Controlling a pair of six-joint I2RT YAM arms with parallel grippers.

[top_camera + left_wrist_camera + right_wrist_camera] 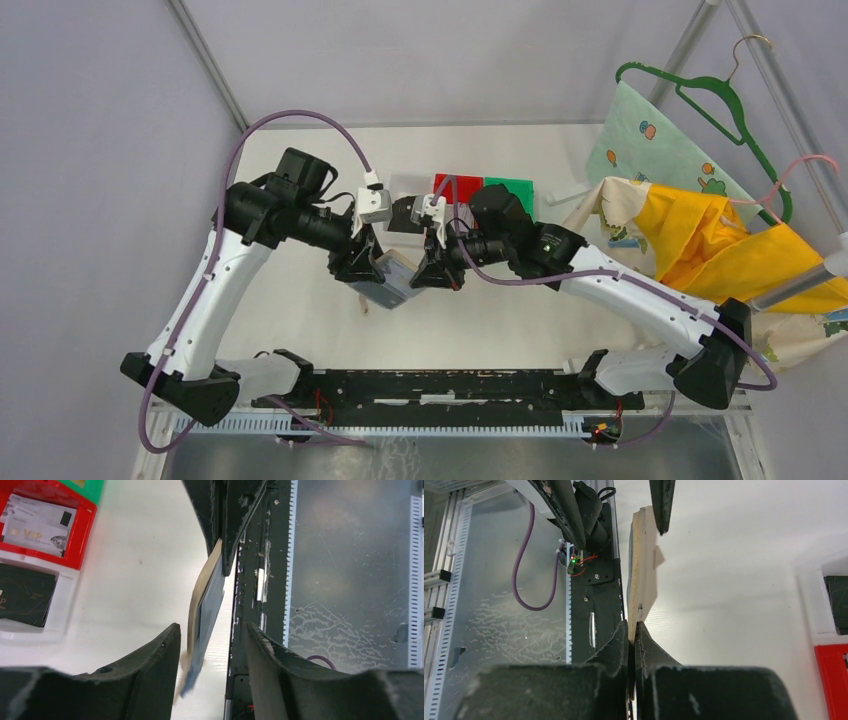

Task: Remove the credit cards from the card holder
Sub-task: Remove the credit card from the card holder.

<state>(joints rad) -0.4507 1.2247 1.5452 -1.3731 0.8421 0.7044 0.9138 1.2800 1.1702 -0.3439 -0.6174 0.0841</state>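
– where is the card holder (639,570) sitting?
– it is hanging edge-on over the table (140,580), and the right gripper (633,627) is pinching its end tight.
– and the left gripper (212,630)?
– it is gaping on either side of it. pale credit cards (35,530) are lying in the red bin (85,530).

Card holder (395,278): over mid-table (300,300), left gripper (362,268) on its left, right gripper (437,272) on its right. Behind, in a row: left bin (400,181), middle bin (450,184), right bin (512,188). Credit cards (37,522) lie in the middle bin.
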